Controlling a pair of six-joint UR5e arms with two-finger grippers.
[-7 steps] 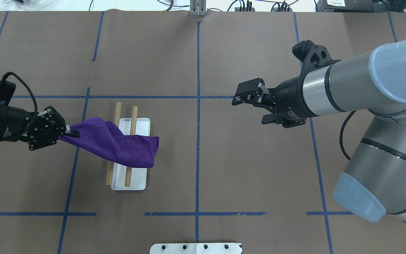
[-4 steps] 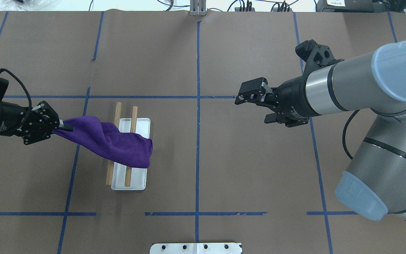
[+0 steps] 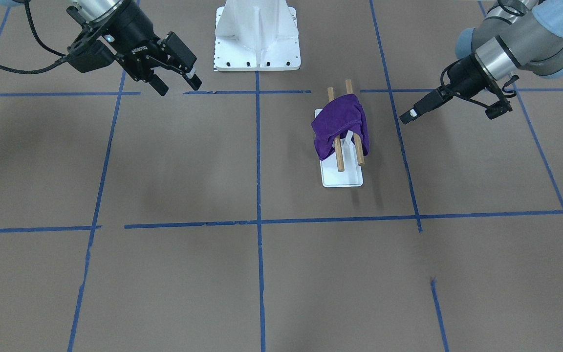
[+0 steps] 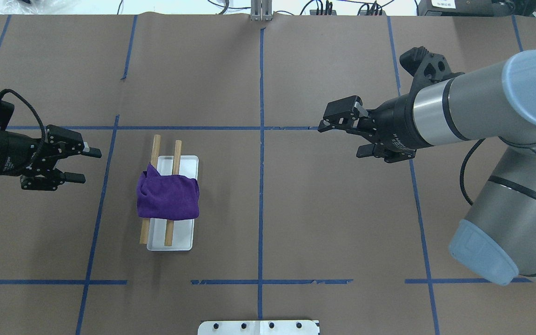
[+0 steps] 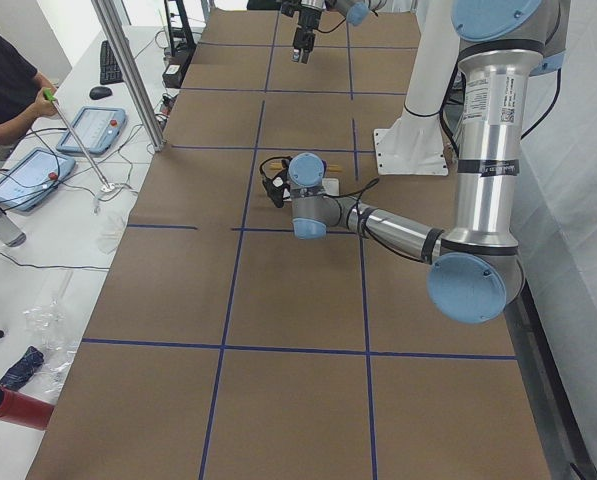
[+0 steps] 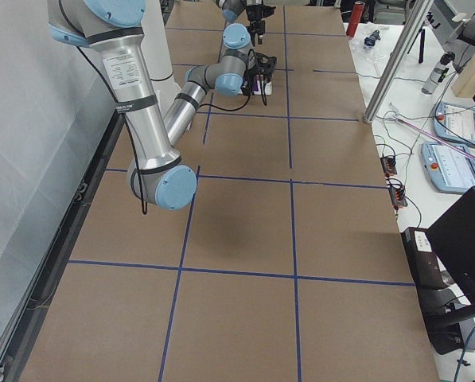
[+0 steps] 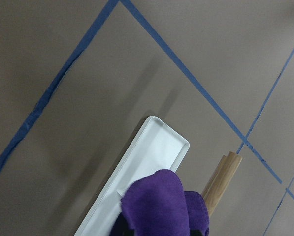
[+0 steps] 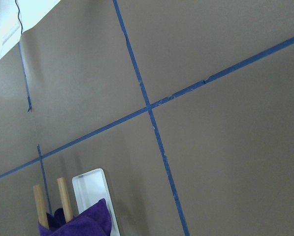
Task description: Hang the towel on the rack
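The left fingers (image 4: 92,151), now apart, have let go and backed off, leaving the towel (image 4: 168,197) draped over both rods of the rack (image 4: 177,241), while the right fingers (image 4: 340,110) are also apart, so the task looks done.

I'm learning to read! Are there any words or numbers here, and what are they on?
None reads clearly.
White lettering on the black two-finger right gripper's body: too blurred.
White lettering on the black two-finger left gripper's wrist: too small.
Dark print on the grey right arm: too blurred.
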